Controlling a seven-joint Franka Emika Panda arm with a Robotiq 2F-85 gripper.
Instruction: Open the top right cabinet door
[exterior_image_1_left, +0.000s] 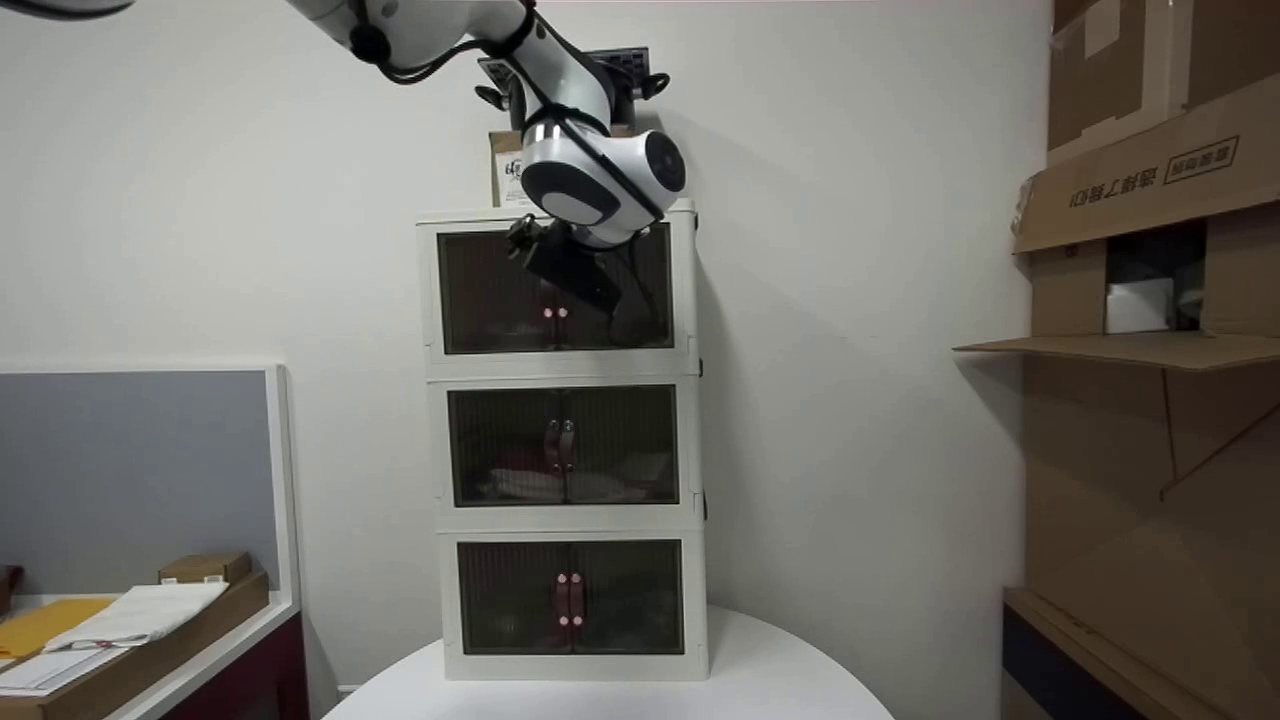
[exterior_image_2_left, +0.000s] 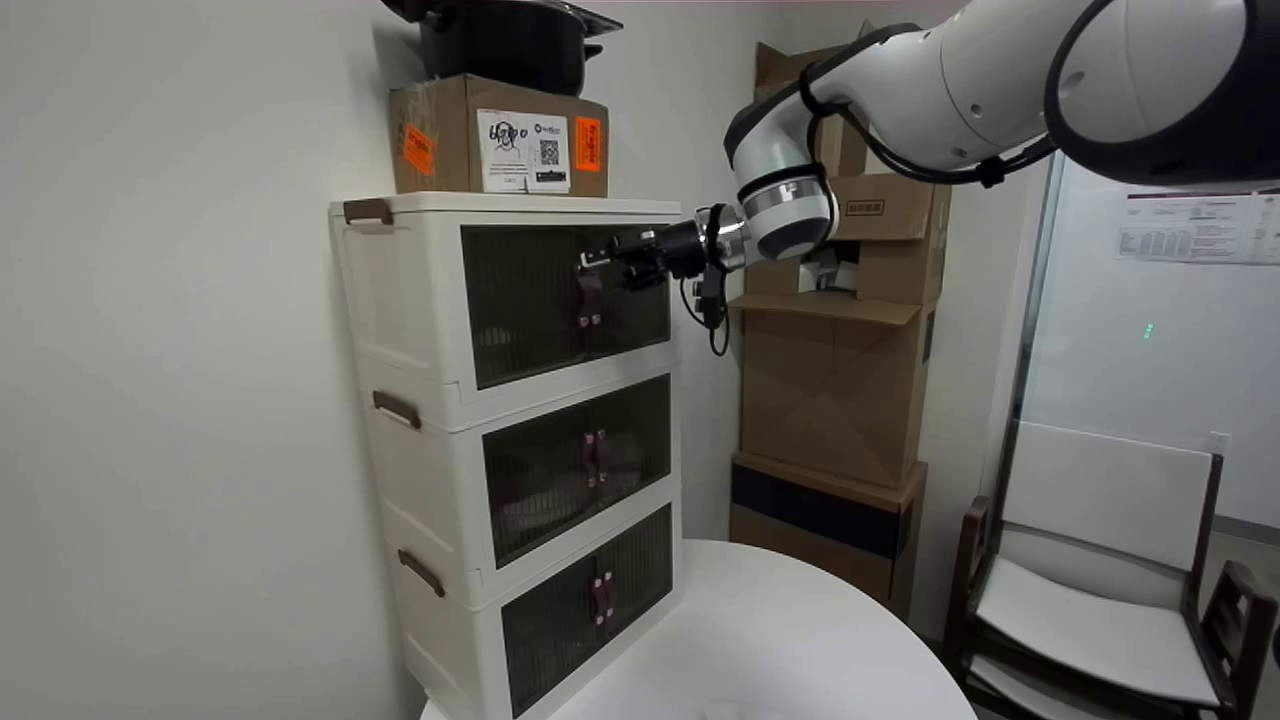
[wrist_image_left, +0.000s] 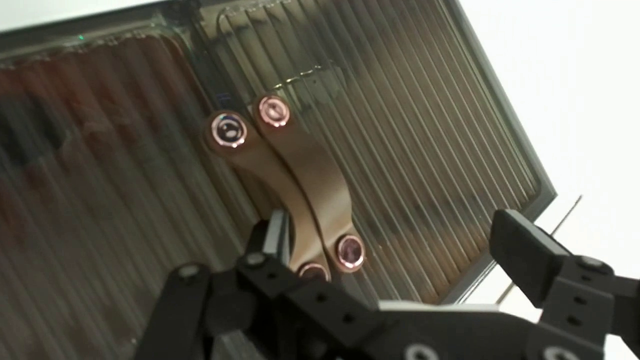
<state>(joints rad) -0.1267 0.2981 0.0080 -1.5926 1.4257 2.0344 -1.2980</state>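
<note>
The top right cabinet door (exterior_image_1_left: 590, 338) is a dark ribbed see-through panel and looks shut; it also shows in an exterior view (exterior_image_2_left: 632, 325) and fills the left of the wrist view (wrist_image_left: 395, 110). Its curved brown handle (wrist_image_left: 325, 175) stands beside the left door's handle (wrist_image_left: 285, 182). My gripper (wrist_image_left: 397, 235) is open and holds nothing. In the wrist view its left finger overlaps the right door handle's outer edge, and its right finger lies near a corner of the top left door. Contact cannot be told. The gripper is in front of the top tier in both exterior views (exterior_image_1_left: 562, 268) (exterior_image_2_left: 615, 265).
The white three-tier cabinet (exterior_image_1_left: 560, 365) stands on a round white table (exterior_image_1_left: 780, 680). A cardboard box (exterior_image_2_left: 430, 140) with a black pot (exterior_image_2_left: 505, 45) is on top of it. Stacked cardboard boxes (exterior_image_2_left: 830, 380) and a chair (exterior_image_2_left: 1100, 600) stand to the side.
</note>
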